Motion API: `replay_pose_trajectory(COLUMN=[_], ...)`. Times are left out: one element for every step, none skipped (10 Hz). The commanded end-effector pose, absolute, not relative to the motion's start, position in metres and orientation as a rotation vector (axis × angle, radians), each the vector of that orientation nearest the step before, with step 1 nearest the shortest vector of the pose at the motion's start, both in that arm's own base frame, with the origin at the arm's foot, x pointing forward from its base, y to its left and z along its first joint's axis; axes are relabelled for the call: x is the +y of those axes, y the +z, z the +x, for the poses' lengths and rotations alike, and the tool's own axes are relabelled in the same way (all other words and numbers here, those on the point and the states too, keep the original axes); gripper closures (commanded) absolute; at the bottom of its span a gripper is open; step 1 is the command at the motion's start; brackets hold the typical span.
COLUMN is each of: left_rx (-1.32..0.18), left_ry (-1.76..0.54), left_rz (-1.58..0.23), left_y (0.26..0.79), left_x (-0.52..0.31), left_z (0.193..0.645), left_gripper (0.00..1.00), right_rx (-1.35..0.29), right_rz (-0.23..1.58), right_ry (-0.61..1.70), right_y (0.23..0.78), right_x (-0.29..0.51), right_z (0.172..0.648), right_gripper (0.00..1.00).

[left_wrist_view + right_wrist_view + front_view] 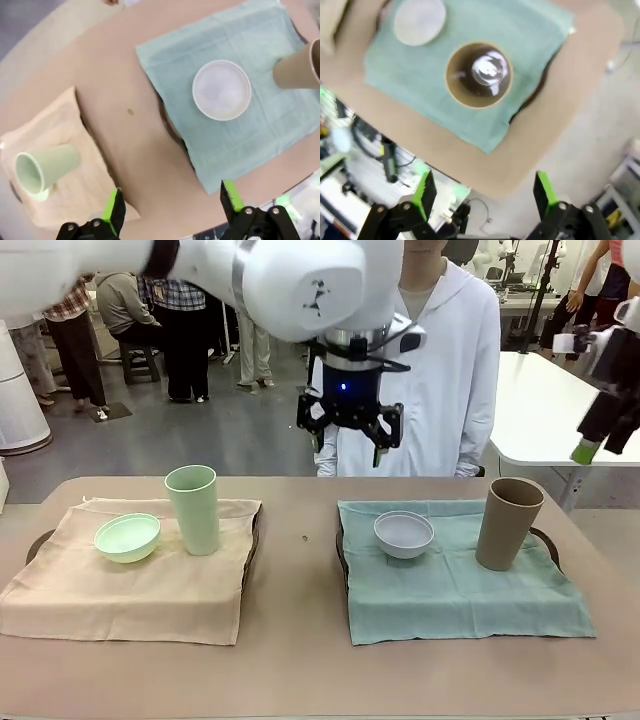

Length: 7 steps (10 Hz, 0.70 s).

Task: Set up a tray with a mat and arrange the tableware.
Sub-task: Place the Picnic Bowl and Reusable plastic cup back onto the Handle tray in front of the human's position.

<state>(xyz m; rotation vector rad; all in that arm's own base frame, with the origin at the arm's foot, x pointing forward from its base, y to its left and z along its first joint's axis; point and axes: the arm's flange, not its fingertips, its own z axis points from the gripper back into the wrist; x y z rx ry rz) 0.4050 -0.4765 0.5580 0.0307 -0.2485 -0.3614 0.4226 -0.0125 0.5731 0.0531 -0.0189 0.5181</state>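
Front view: the mint green bowl (pixel 127 537) and pale green cup (pixel 192 508) are seen on the tan mat (pixel 130 585) at the left. The left gripper (pixel 350 435), held open and empty, is hung above the table's middle, nearest the white bowl (pixel 404 534) below it. The brown cup (pixel 509 523) is stood upright off to one side of the open, empty right gripper (pixel 482 192).

- My left gripper (pixel 350 440) hangs above the counter (pixel 300 640), jaws spread, empty.
- On the beige mat (pixel 130 590): mint bowl (pixel 127 537) beside the pale green cup (pixel 192 508).
- On the teal mat (pixel 460 590): whitish bowl (pixel 404 533), and the brown cup (pixel 509 523) upright.
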Motion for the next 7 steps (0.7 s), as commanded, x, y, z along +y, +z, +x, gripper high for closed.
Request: replay_pose_trajectory(left_rx=[-0.279, -0.249, -0.249, -0.249, -0.249, -0.249, -0.249], left_ry=[-0.309, -0.361, -0.361, -0.361, -0.361, -0.361, -0.361], left_rz=[0.062, 0.031, 0.031, 0.031, 0.031, 0.031, 0.031], left_y=[0.560, 0.558, 0.558, 0.558, 0.558, 0.558, 0.558], left_x=[-0.472, -0.476, -0.476, -0.476, -0.476, -0.476, -0.476], left_z=[0.402, 0.405, 0.405, 0.405, 0.405, 0.405, 0.405], left_gripper=[0.00, 0.00, 0.00, 0.00, 0.00, 0.00, 0.00], right_rx=[0.031, 0.000, -0.016, -0.016, -0.016, -0.016, -0.016], right_rz=[-0.053, -0.046, -0.003, -0.003, -0.003, -0.003, -0.003], right_ry=[0.465, 0.492, 0.487, 0.487, 0.487, 0.487, 0.487], right_y=[0.591, 0.599, 0.585, 0.585, 0.585, 0.585, 0.585], right_x=[0.026, 0.036, 0.010, 0.010, 0.010, 0.010, 0.010], right_z=[0.435, 0.441, 0.426, 0.426, 0.426, 0.426, 0.426], right_gripper=[0.00, 0.00, 0.00, 0.00, 0.00, 0.00, 0.00])
